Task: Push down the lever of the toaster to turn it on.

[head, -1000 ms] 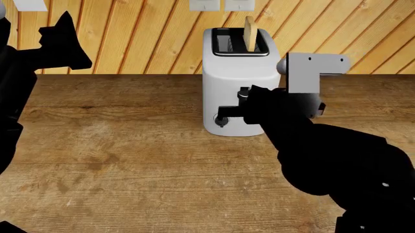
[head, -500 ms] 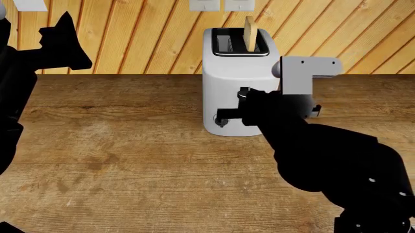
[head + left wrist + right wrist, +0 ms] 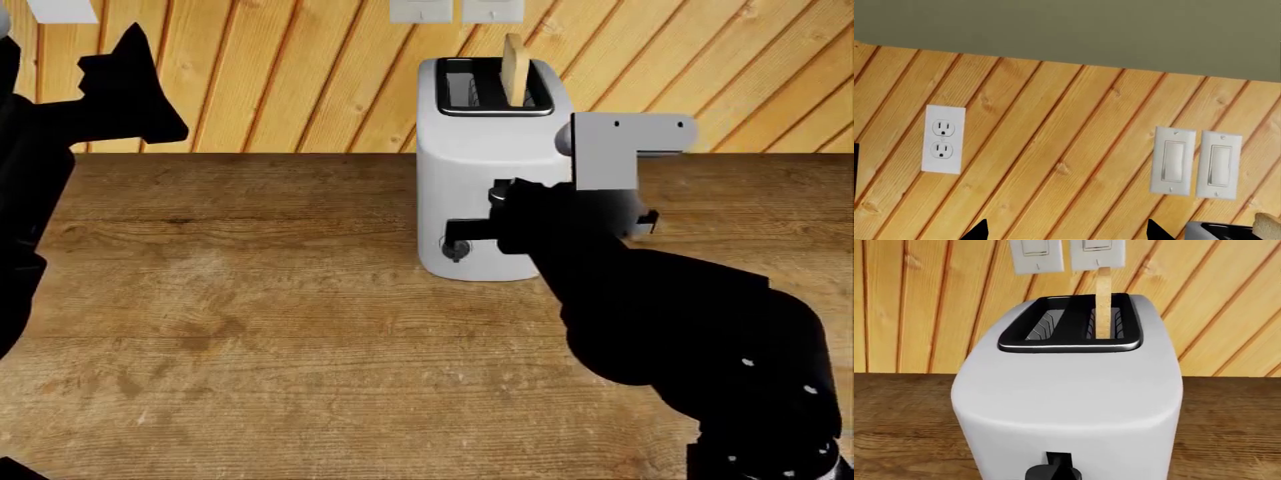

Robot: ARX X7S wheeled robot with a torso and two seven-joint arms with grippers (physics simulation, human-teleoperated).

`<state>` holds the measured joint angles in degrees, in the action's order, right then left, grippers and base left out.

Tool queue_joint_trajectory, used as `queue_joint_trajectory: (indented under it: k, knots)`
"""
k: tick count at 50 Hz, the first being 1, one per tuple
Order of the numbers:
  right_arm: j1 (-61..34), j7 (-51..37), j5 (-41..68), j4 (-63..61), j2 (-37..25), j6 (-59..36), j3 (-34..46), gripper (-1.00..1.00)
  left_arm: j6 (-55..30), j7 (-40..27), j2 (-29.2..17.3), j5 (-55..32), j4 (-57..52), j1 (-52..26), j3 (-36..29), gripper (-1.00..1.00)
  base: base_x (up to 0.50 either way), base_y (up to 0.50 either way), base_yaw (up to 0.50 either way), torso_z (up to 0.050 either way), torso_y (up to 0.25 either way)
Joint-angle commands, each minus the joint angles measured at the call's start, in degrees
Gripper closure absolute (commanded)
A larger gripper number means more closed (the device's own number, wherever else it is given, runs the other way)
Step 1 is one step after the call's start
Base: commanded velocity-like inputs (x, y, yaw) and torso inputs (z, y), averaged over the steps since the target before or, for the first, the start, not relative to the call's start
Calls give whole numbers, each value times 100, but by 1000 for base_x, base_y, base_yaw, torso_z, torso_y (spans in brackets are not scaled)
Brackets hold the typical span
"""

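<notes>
The white toaster stands at the back middle of the wooden counter, with a slice of toast upright in one slot. It fills the right wrist view, toast included. The black lever shows at the bottom edge of that view, just below the top of its slot. My right gripper is shut, its tip right at the lever; in the head view it lies against the toaster's front. The round knob is below it. My left gripper is open, raised at far left, empty.
A wooden plank wall runs behind the counter. It carries a socket and two light switches, which also show above the toaster. My right arm covers the toaster's lower right and the counter in front.
My right arm and its grey camera mount have shifted slightly left toward the toaster's front. The toast and the left arm have not moved.
</notes>
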<state>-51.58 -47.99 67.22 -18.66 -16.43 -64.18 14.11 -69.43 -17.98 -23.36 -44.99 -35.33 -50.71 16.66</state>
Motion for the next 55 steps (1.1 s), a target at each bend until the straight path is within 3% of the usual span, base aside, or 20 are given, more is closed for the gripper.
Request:
queue_joint_trajectory:
  k: [1,14,55]
  knots:
    - [-70,137,-98,218,3,66,158,100,20,-23,-16,-27,10,5,-6,-100,0,0,0,0,0]
    - [-127,347,-327,474,28,247,340,100,71,-46,-32,-32,38,11,-49,-100,0,0,0,0,0]
    - [639,-332,-37,635,-11,-25,418,100,153,-133,-101,-130,55,54,-60,-100,0,0,0,0,0]
